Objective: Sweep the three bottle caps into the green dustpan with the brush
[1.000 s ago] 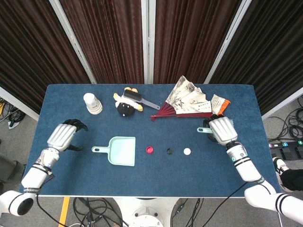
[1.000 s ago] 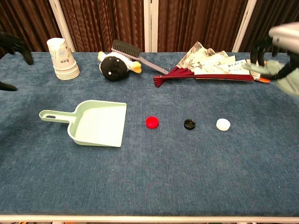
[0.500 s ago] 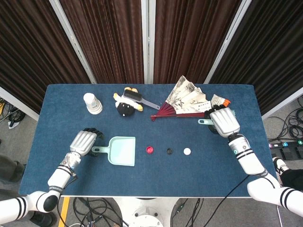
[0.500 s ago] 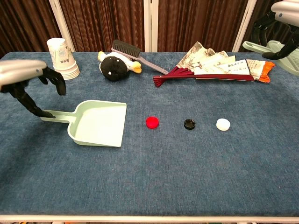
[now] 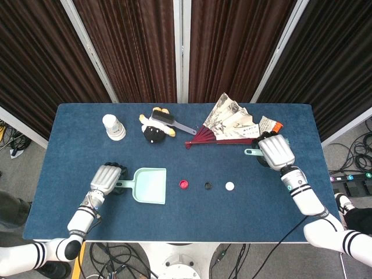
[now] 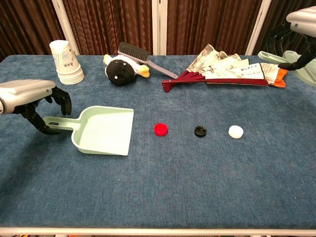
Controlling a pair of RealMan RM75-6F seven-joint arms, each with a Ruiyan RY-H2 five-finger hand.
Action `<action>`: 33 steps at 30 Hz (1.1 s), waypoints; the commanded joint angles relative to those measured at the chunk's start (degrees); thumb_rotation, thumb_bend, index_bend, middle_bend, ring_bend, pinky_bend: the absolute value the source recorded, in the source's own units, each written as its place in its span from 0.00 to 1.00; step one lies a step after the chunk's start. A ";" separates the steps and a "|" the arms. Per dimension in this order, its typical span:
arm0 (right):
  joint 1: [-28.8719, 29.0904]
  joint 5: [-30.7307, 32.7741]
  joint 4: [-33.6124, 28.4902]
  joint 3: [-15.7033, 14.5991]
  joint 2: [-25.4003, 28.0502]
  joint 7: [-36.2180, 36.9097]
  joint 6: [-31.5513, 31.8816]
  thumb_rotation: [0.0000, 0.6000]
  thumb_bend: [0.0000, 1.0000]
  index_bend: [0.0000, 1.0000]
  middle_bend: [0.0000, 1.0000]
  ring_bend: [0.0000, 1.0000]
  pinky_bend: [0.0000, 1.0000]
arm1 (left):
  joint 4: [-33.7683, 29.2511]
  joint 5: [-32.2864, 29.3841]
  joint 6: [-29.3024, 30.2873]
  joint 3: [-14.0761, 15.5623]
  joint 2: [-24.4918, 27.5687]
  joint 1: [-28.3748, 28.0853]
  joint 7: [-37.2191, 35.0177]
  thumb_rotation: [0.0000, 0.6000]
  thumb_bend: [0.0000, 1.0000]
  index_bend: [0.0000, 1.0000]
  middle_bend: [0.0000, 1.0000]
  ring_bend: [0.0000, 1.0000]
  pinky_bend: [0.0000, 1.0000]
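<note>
The green dustpan [image 5: 152, 186] [image 6: 106, 131] lies left of centre, mouth facing right. To its right sit a red cap [image 5: 184, 185] [image 6: 160, 129], a black cap [image 5: 208, 186] [image 6: 199, 131] and a white cap [image 5: 229, 186] [image 6: 236, 131] in a row. My left hand [image 5: 107, 176] [image 6: 34, 96] straddles the end of the dustpan's handle, thumb beside it and fingers arched above it, not closed. My right hand [image 5: 276, 152] [image 6: 301, 19] holds a pale green brush [image 5: 251, 152] [image 6: 269, 53] above the table's right side, well away from the caps.
Along the back stand stacked paper cups [image 5: 114, 127], a plush penguin [image 5: 154, 132] with a black brush [image 5: 168, 120] lying on it, an open folding fan [image 5: 226, 125] and an orange-edged packet [image 5: 270, 125].
My left hand came in from the table's left side to the dustpan's handle and settled over its end. My right hand drew the green brush a little back and up.
</note>
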 commanded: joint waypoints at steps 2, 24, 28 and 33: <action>-0.04 0.11 0.49 -0.33 -0.30 0.18 -0.11 1.00 0.55 0.66 0.58 0.29 0.31 | 0.01 0.04 -0.13 0.03 -0.10 -0.09 -0.46 1.00 0.24 0.46 0.41 0.28 0.26; -0.96 -0.94 -1.05 -1.66 -0.26 3.48 0.90 1.00 0.55 0.66 0.58 0.29 0.30 | 2.14 1.14 -0.15 0.57 -1.52 -0.52 -2.24 1.00 0.31 0.57 0.53 0.36 0.28; -1.19 -1.73 -3.16 -2.03 -0.06 8.95 -0.05 1.00 0.55 0.66 0.58 0.29 0.29 | 1.43 1.77 -1.27 0.51 -0.71 -1.14 -2.60 1.00 0.31 0.58 0.53 0.36 0.28; -0.95 -4.79 -2.49 -3.18 -1.96 13.74 -0.06 1.00 0.55 0.66 0.58 0.29 0.29 | -0.09 0.53 -4.98 0.00 1.38 -3.70 -0.89 1.00 0.33 0.57 0.54 0.36 0.28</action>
